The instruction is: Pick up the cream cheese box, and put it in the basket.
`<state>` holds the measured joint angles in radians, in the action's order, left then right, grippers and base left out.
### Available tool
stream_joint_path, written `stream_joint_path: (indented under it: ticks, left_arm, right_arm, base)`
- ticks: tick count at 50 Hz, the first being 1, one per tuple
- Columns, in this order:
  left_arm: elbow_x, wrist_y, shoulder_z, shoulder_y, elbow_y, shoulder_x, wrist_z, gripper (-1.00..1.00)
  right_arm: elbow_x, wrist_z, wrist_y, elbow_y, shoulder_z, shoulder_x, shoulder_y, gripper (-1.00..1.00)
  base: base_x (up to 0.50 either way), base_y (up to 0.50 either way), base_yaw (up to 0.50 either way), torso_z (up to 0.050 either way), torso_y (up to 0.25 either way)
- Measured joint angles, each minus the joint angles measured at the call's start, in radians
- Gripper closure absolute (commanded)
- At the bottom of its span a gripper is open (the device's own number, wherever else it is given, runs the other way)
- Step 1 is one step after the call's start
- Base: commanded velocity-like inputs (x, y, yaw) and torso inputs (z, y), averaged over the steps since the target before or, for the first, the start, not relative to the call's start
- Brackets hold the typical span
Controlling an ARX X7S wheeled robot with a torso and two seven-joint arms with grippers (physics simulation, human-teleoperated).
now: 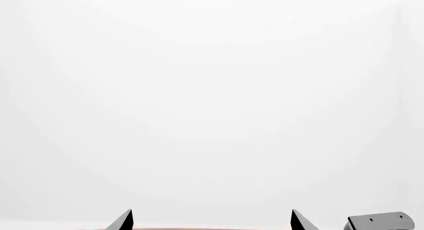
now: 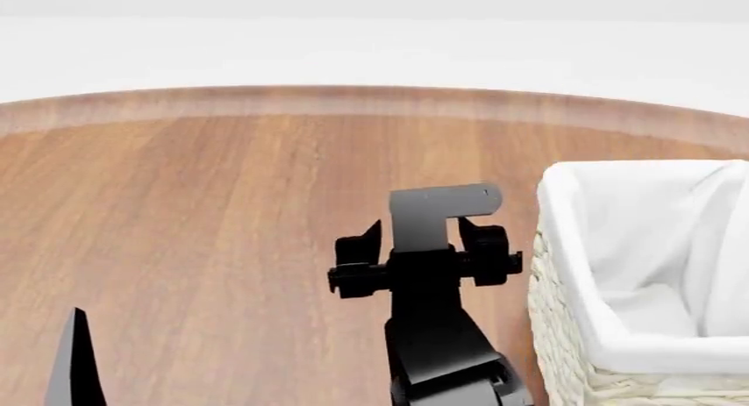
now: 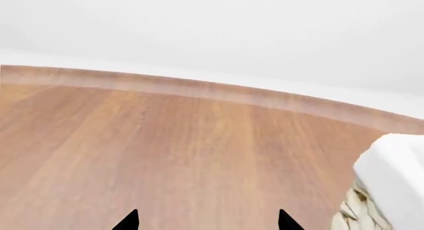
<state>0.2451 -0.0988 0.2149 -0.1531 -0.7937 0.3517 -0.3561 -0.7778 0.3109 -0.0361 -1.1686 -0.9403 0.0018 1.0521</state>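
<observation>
The cream cheese box is out of view in every frame. The basket (image 2: 638,274), cream wicker with a white cloth liner, stands at the right of the wooden table (image 2: 210,213); its corner also shows in the right wrist view (image 3: 384,180). My right gripper (image 2: 424,248) hovers over the table just left of the basket. In its wrist view the right gripper (image 3: 207,220) is open and empty. My left gripper (image 1: 212,220) is open and empty, facing a white wall. One of its fingertips (image 2: 76,362) shows at the lower left of the head view.
The table's curved far edge (image 2: 374,99) runs across the back, with white floor or wall beyond. The grey bracket (image 1: 381,221) on the right arm shows in the left wrist view. The inside of the basket shows only white cloth.
</observation>
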Motion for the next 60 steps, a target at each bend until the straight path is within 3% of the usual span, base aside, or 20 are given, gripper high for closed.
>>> stream_joint_path:
  ticks: [13,28,45,60]
  left_arm:
    - [0.002,0.016,0.002,-0.002,0.006,0.006,-0.001,-1.00]
    - [-0.001,0.028,0.009,-0.003,0.015,0.012,-0.003,-1.00]
    - [-0.001,0.038,0.017,-0.003,0.021,0.019,-0.004,-1.00]
    - [0.000,0.048,0.025,-0.003,0.026,0.024,-0.004,-1.00]
  right_arm:
    - [-0.233,0.014,-0.077,-0.081,-0.241,-0.001,-0.014,-1.00]
    - [-0.380,0.018,-0.120,-0.115,-0.390,-0.001,-0.036,-1.00]
    - [-0.443,0.020,-0.137,-0.133,-0.454,-0.001,-0.058,-1.00]
    - [-0.390,0.016,-0.125,-0.138,-0.396,-0.001,-0.082,-1.00]
  base:
    - [0.00,0.00,0.00,0.000,0.000]
    - [0.00,0.00,0.00,0.000,-0.008]
    - [0.00,0.00,0.00,0.000,-0.151]
    - [0.00,0.00,0.00,0.000,-0.104]
